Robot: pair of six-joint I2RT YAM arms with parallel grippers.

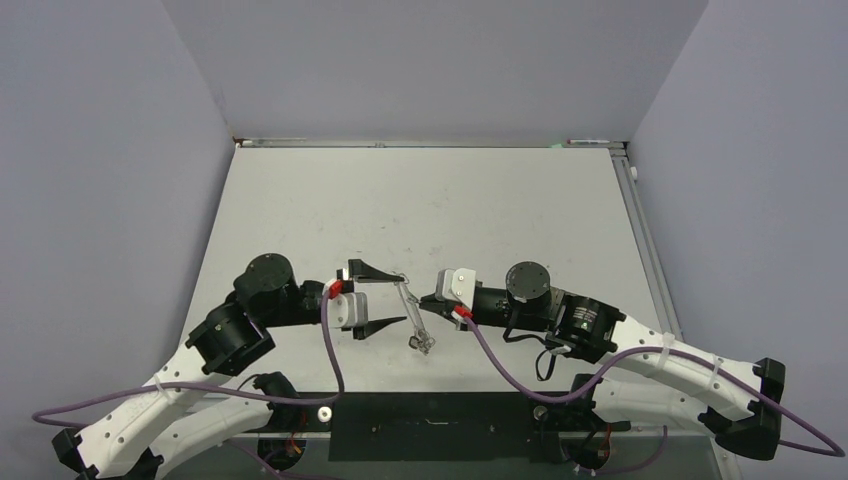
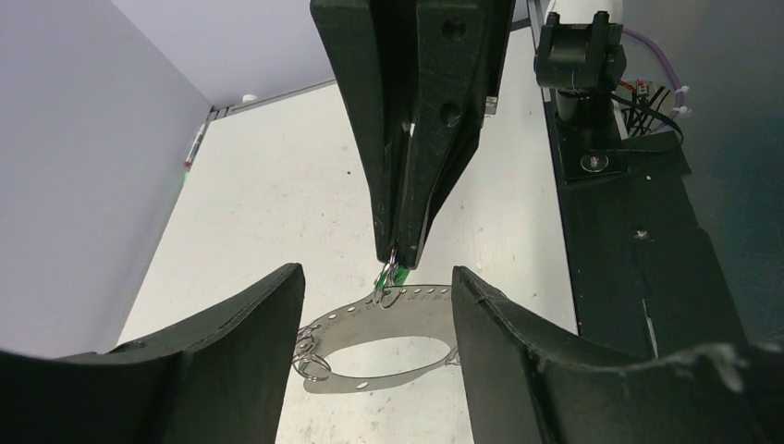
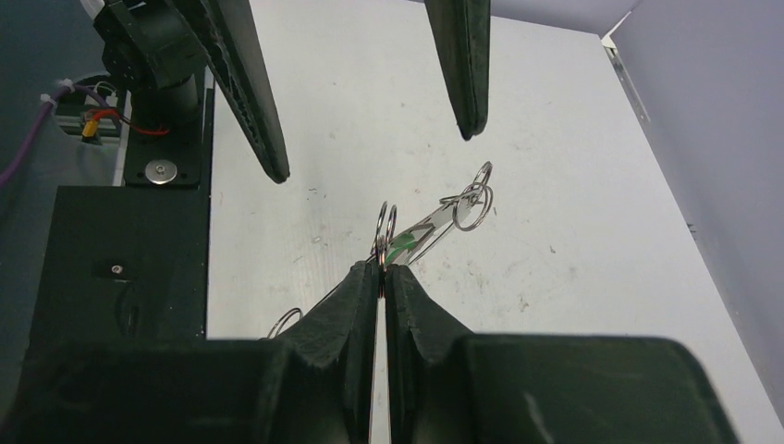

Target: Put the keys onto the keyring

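Between the two arms, over the table (image 1: 420, 200), we pinch the keyring (image 2: 425, 294) by its rim in the shut right gripper (image 3: 384, 270), beside the green-headed key (image 3: 403, 245). We judge this hangs it free for threading. Our left gripper (image 3: 374, 155) gapes wide, flanking it, gripping nothing. The loop's long axis runs far-to-near, drifting rightward toward us.

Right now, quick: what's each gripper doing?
Left gripper: open, holding nothing.
Right gripper: shut, pinching a small ring beside the green key.
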